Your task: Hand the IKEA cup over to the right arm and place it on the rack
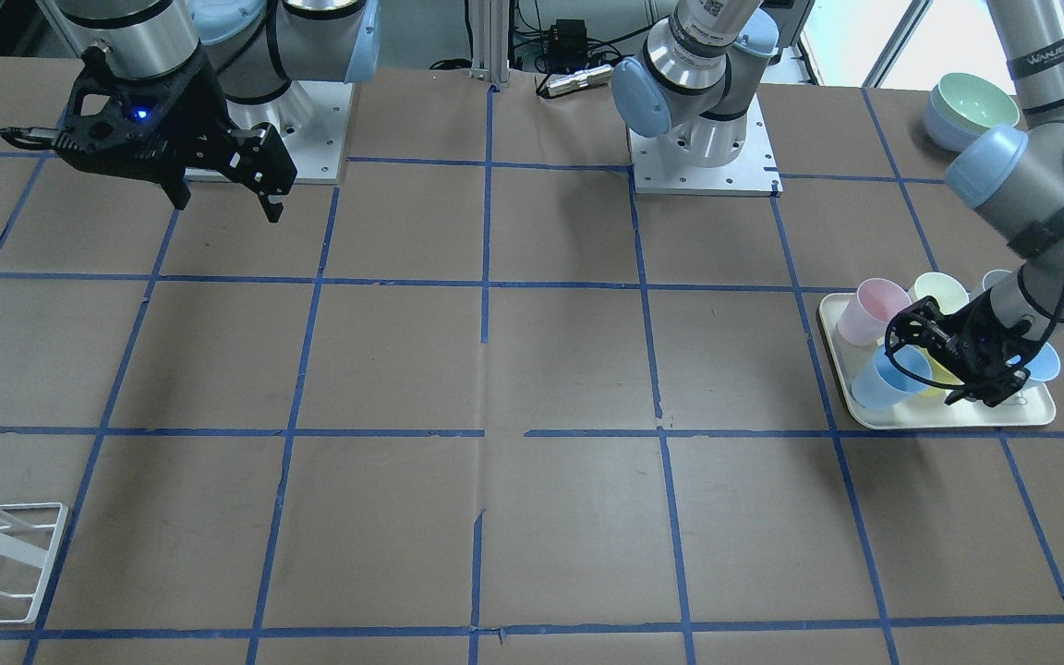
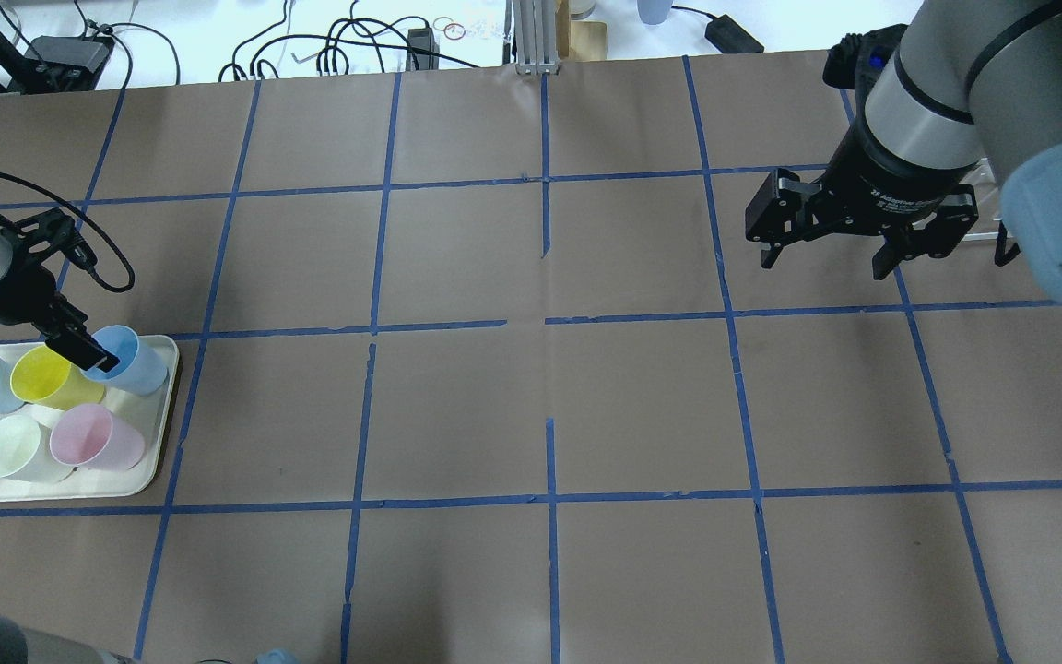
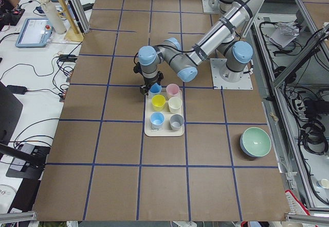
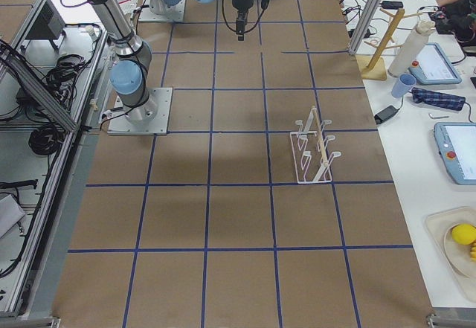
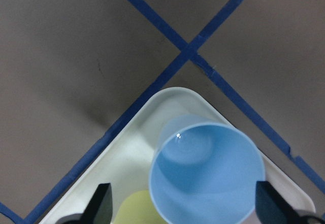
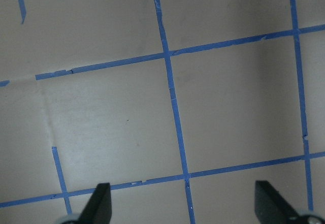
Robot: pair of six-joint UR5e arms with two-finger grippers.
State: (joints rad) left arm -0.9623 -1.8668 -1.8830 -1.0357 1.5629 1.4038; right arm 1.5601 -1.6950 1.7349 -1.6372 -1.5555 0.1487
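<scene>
Our left gripper (image 5: pixel 183 206) hangs over the IKEA cup (image 5: pixel 205 176), which stands upright in the far right corner of the cream tray (image 2: pixel 61 491), just beside a yellow cup (image 2: pixel 47 376). Its jaws are spread to either side of the rim, likely ready to close on it. Our right gripper (image 2: pixel 824 263) hovers high over the desk (image 2: pixel 549 406), jaws spread, probably for the handover. The rack (image 4: pixel 314 153) stands well apart. A strap (image 1: pixel 1049 57) on the left arm reads "WANJEED", and the right wrist seems to read "Adaptive".
</scene>
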